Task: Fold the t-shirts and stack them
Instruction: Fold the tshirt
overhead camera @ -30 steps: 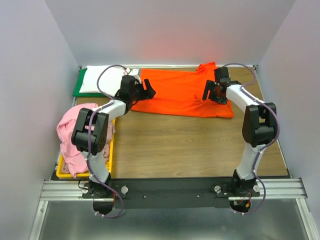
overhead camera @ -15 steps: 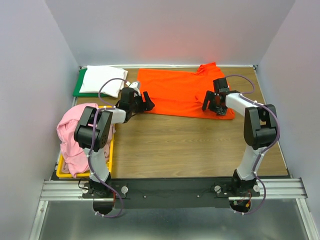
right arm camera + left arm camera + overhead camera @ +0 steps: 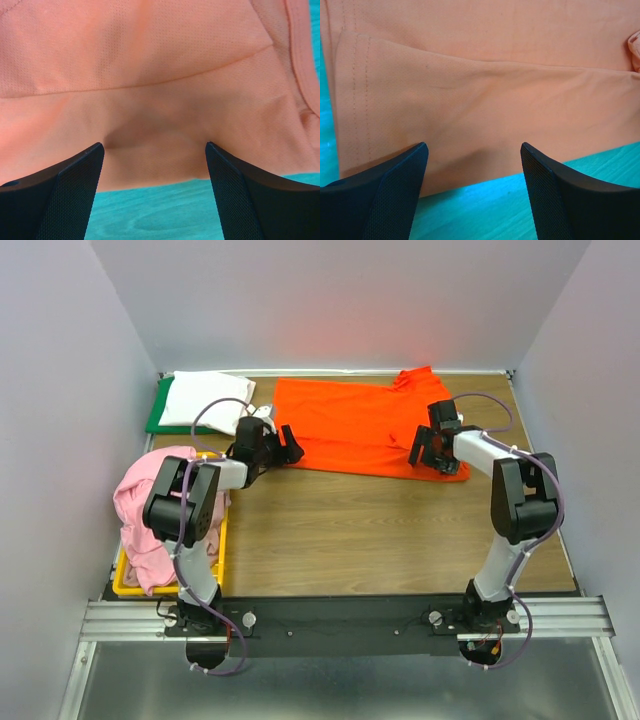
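So the orange shirt [image 3: 365, 428] is spread out flat along the far side of the table [image 3: 380, 530], with one sleeve poking out towards the back right. Both arms are reaching for its near edge, one at each end.

The left gripper [image 3: 472, 146] has its jaws wide apart with nothing in them. The shirt's folded near hem runs right across the gap, with a strip of bare table just below it. It's the same with the right gripper [image 3: 154, 145]: jaws spread, holding nothing, and the near edge of the shirt lies between the two fingers. The cloth is a bit puckered there. I honestly can't tell whether the fingertips are touching the fabric in either view.

Over in the far left corner, a folded white shirt [image 3: 205, 400] sits on a folded green one [image 3: 157, 420]. A pink bundle [image 3: 150, 500] is heaped in the yellow bin [image 3: 222, 540] by the left arm, well away from both grippers.
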{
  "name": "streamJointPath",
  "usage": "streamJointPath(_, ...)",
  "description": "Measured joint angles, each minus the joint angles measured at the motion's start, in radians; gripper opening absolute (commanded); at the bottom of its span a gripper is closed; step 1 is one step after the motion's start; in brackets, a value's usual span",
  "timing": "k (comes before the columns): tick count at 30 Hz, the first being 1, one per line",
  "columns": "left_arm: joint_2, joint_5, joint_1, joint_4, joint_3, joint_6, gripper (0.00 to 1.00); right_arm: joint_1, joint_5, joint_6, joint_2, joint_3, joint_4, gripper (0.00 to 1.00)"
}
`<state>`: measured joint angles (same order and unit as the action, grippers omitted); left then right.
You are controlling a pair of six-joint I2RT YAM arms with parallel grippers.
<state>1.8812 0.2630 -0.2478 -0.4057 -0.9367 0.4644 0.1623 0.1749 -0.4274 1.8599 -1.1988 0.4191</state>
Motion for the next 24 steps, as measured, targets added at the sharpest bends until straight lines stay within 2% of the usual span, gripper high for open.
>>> streamJointPath(6, -0.085, -0.028, -0.02, 0.08, 0.012, -0.004, 0.83, 0.001, -0.026, 0.039, -0.069, -0.006, 0.021, 0.88)
streamJointPath(9, -0.111, -0.05, -0.06, 0.097, -0.015, -0.003, 0.82, 0.008, -0.054, 0.059, -0.081, -0.06, 0.024, 0.88)
streamJointPath(16, -0.037, -0.062, -0.168, 0.063, -0.111, 0.005, 0.82, 0.069, -0.119, 0.08, 0.0, -0.177, -0.035, 0.88)
streamJointPath(24, 0.018, -0.096, -0.169, -0.017, -0.011, 0.016, 0.83, 0.091, -0.146, 0.08, 0.076, -0.102, -0.063, 0.88)
